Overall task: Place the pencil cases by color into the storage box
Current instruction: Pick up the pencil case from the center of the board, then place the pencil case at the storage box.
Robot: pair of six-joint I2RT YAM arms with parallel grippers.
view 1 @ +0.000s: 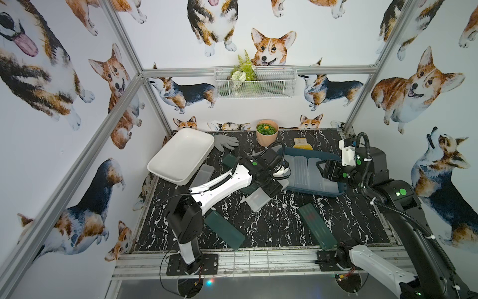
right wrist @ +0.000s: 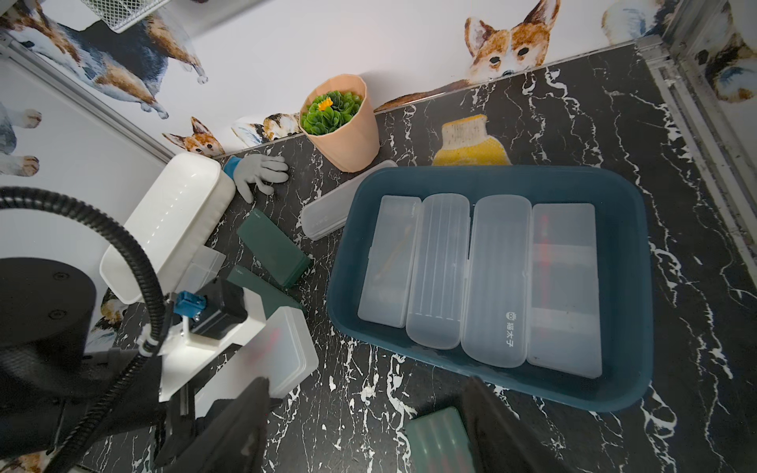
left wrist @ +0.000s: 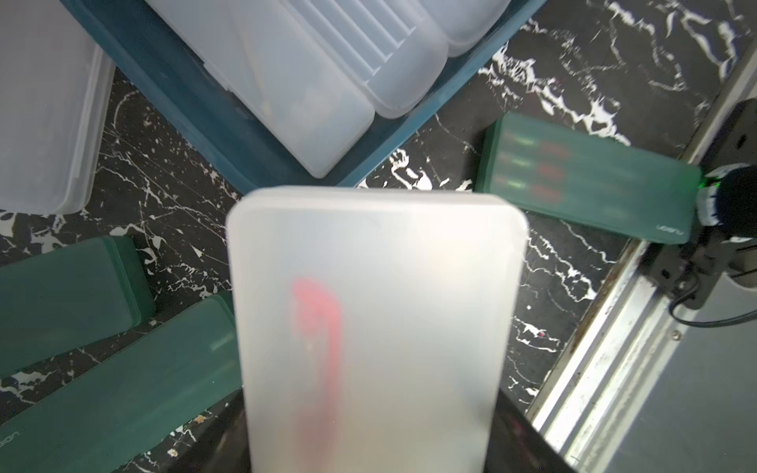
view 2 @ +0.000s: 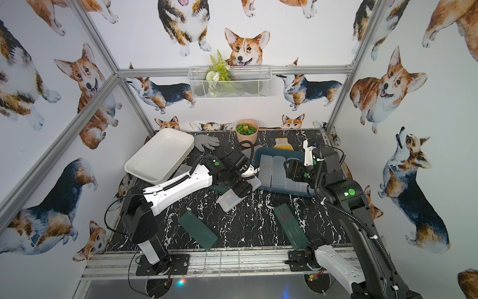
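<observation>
My left gripper [view 1: 270, 187] is shut on one end of a frosted clear pencil case [left wrist: 377, 311] with something red inside, held just above the table beside the teal storage box [view 1: 310, 192]. That box holds several clear cases [right wrist: 495, 278] side by side. The white storage box [view 1: 181, 155] leans tilted at the back left, empty. Green cases lie on the table: two in front [view 1: 225, 229] [view 1: 314, 222], two between the white and teal boxes. My right gripper [right wrist: 366, 422] hangs open over the teal box's near side, holding nothing.
A grey glove [view 1: 225, 142], a tan plant pot [view 1: 267, 134] and a yellow mitt [view 1: 302, 143] lie along the back wall. A clear case [right wrist: 340, 204] lies between the pot and the teal box, another [view 1: 204, 176] under the white box's edge. A metal rail [view 1: 258, 261] borders the front.
</observation>
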